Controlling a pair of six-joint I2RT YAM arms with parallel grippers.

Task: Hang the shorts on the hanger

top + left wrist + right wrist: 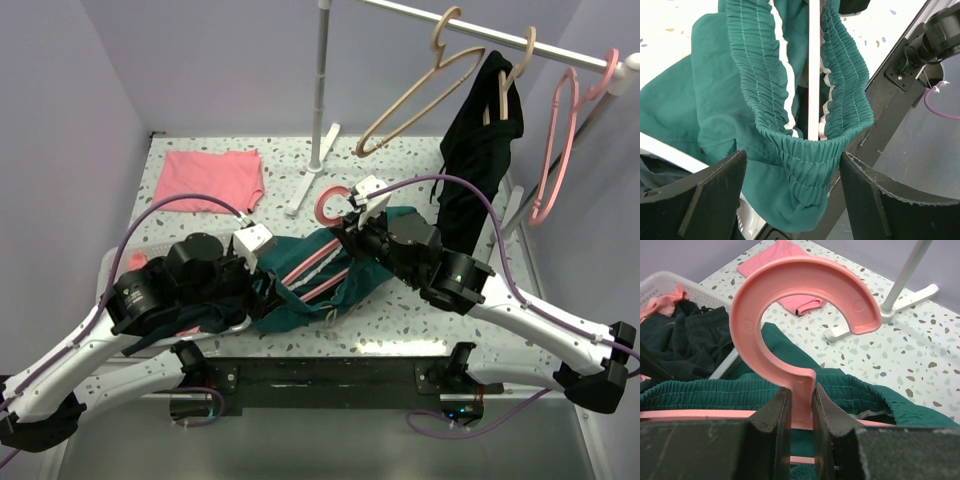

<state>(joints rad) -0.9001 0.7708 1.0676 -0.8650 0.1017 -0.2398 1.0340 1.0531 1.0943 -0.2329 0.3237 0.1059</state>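
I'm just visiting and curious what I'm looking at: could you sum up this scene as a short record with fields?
Right gripper: shut on the hanger, at the neck below its hook
Left gripper: open, waistband hanging between its fingers
Shorts: held up over the table, hanger's arm threaded into the waistband
Elsewhere: pink cloth flat on table; black garment hanging from the rail

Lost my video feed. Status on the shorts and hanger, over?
Right tool shut on hanger neck. Left tool open, shorts waistband hanging between its fingers. Hanger bar inside waistband. Clothes basket close beside left arm.
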